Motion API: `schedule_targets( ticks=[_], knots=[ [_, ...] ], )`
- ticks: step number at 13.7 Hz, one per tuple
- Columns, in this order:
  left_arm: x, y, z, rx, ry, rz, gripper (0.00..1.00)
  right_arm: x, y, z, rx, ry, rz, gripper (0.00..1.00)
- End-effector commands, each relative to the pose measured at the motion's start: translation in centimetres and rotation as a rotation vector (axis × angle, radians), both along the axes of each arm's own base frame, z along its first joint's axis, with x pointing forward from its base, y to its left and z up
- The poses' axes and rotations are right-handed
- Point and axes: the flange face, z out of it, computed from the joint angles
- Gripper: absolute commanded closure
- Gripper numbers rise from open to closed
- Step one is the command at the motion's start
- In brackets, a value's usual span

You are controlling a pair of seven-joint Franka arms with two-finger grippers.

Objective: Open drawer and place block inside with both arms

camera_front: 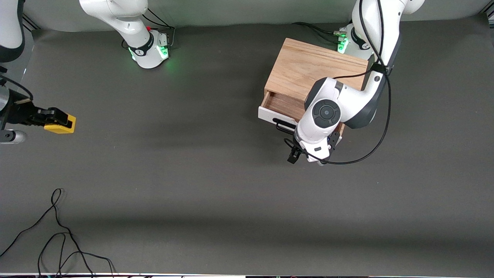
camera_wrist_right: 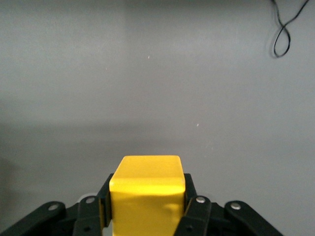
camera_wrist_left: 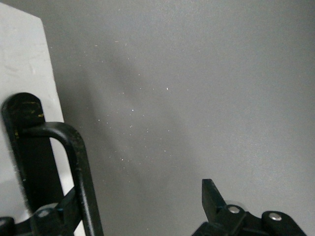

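The light-wood cabinet stands near the left arm's base. Its drawer is pulled partly out, showing the wood interior, the white front panel and the black bar handle. My left gripper is open at the handle. One of its fingers is out over the mat and the other is by the panel, so the bar lies between them. My right gripper is shut on the yellow block over the right arm's end of the table. The block fills the jaws in the right wrist view.
A loose black cable lies on the dark grey mat near the front camera at the right arm's end, and it also shows in the right wrist view. The left arm's own cable hangs beside the drawer.
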Motion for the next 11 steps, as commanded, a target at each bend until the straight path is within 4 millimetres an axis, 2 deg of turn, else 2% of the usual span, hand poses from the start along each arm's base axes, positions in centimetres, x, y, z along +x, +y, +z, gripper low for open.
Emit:
schedule_targets(
  ticks=[1,3,6,11],
  knots=[
    [2.6,-1.3,2.8,-0.075,-0.142,0.014,0.00,-1.9,2.6,-0.6,0.000,-0.020,-0.038,0.69],
    [1.9,-0.8,2.5,-0.027,-0.062,0.005,0.00,-2.7,2.7,-1.3,0.001,-0.040,-0.049,0.69],
    [1.4,0.0,2.8,0.030,0.047,-0.001,0.00,-2.7,2.3,-1.3,-0.017,-0.040,-0.047,0.69],
    [1.1,0.0,1.9,0.049,0.080,-0.004,0.00,-2.4,1.9,-1.7,-0.028,-0.036,-0.052,0.69]
  ],
)
